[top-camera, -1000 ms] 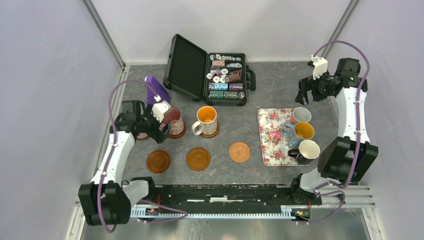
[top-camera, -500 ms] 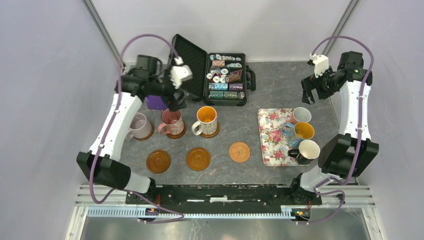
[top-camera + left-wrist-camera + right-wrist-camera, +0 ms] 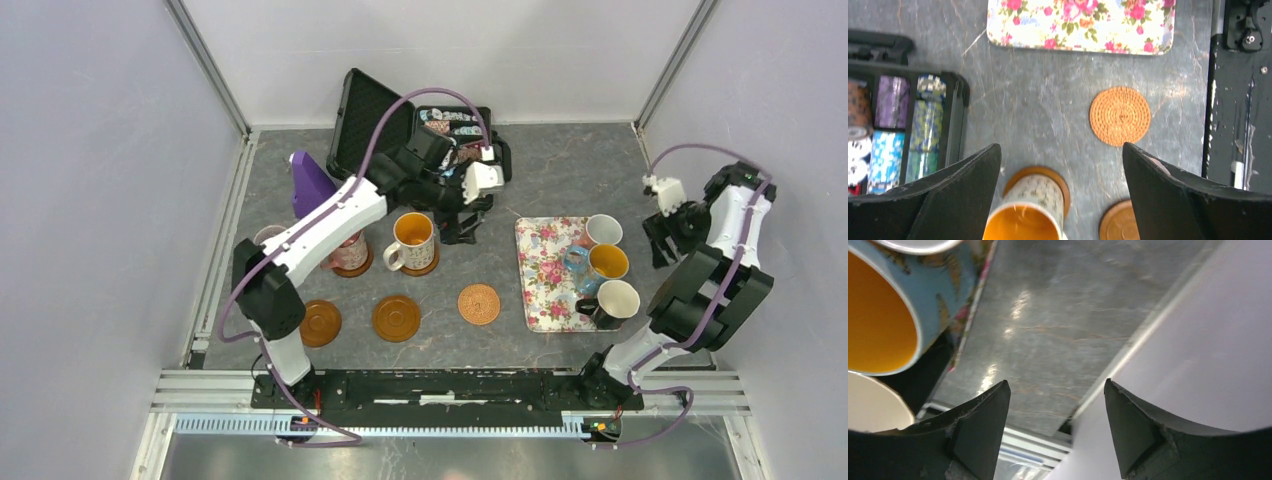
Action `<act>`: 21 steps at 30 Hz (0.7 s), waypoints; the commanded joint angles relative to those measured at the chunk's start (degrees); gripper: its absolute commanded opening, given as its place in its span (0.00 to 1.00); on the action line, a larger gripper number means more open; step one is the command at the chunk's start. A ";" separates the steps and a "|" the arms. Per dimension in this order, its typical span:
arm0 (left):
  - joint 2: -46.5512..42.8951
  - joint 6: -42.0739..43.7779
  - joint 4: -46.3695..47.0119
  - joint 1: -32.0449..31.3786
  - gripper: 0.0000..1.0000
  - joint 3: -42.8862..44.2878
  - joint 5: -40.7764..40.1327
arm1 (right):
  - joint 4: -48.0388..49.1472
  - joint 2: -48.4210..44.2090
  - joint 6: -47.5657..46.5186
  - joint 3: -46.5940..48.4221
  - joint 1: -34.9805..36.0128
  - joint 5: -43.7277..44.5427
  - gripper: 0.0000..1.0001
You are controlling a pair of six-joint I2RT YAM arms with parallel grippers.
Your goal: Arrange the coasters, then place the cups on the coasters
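A lab robot cell: plain pale walls (image 3: pixel 95 150) and aluminium rails (image 3: pixel 200 385) enclose a grey stone-patterned table (image 3: pixel 570 165) bearing two white robot arms (image 3: pixel 320 222).

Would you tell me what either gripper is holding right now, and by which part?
Nothing: the left gripper and right gripper both stand open and empty.
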 commanded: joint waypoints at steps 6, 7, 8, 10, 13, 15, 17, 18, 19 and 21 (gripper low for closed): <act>11.79 -5.31 23.68 -6.05 0.86 3.23 3.18 | 4.51 -2.33 4.95 -11.29 1.24 -8.98 0.60; 13.32 -5.22 24.86 -6.98 0.85 3.49 2.64 | 5.17 -1.71 5.02 -11.04 1.75 -9.18 0.59; 14.57 -5.00 26.03 -8.08 0.85 3.84 2.34 | 5.89 -1.15 4.94 -10.70 2.24 -9.00 0.58; 17.83 -4.89 26.39 -10.03 0.84 6.55 0.41 | 4.47 0.89 4.52 -9.18 2.84 -9.48 0.55; 23.04 -7.47 26.63 -11.63 0.83 11.82 -1.06 | 1.55 2.50 2.57 -7.91 3.60 -11.21 0.52; 26.04 -8.69 26.63 -12.51 0.83 15.21 -1.72 | 1.13 2.30 1.39 -8.43 3.78 -12.07 0.52; 28.43 -8.19 26.63 -13.46 0.82 17.74 -2.12 | 1.60 2.27 1.07 -8.64 3.93 -13.01 0.52; 29.30 -7.71 26.63 -13.99 0.82 18.41 -2.13 | 1.53 2.46 1.26 -8.38 4.08 -13.63 0.52; 30.15 -7.10 26.68 -14.43 0.82 19.08 -2.14 | 1.17 2.72 1.26 -8.09 4.29 -14.51 0.52; 31.44 -5.67 26.51 -15.40 0.82 20.05 -2.49 | 1.31 2.87 1.50 -7.88 5.13 -15.39 0.52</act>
